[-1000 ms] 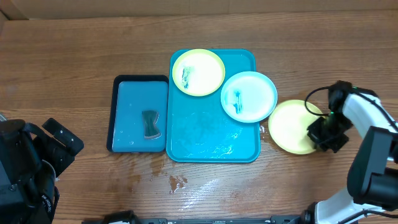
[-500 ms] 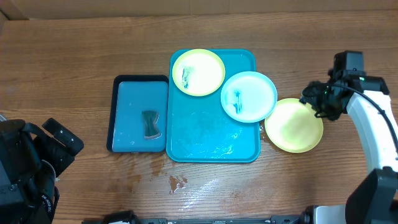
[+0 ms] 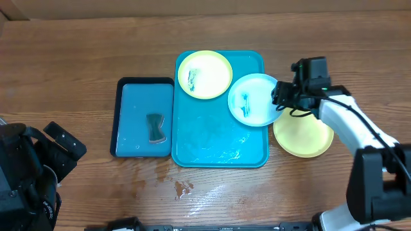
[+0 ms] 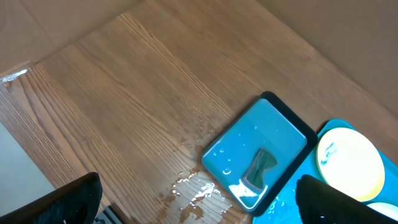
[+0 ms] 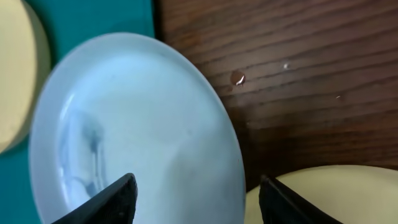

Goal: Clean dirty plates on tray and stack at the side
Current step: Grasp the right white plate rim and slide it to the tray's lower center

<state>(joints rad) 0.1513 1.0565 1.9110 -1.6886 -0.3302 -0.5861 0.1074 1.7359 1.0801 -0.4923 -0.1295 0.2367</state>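
Well left of the light-teal tray [image 3: 212, 144], the left gripper [image 4: 199, 179] hangs over the wooden table [image 3: 77, 58] with its fingers spread wide and nothing between them. A dark-rimmed blue tray [image 3: 125, 86] holding a grey sponge [image 3: 155, 128] lies against the big tray's left side. A smeared yellow-green plate [image 3: 204, 74] sits in the tray's far left corner. A smeared teal-rimmed plate [image 3: 257, 99] overhangs the tray's right edge. The right gripper [image 5: 198, 180] is over that plate's right rim, fingers parted; whether they touch it cannot be told. A second yellow-green plate [image 3: 303, 131] rests on the table just right of the tray.
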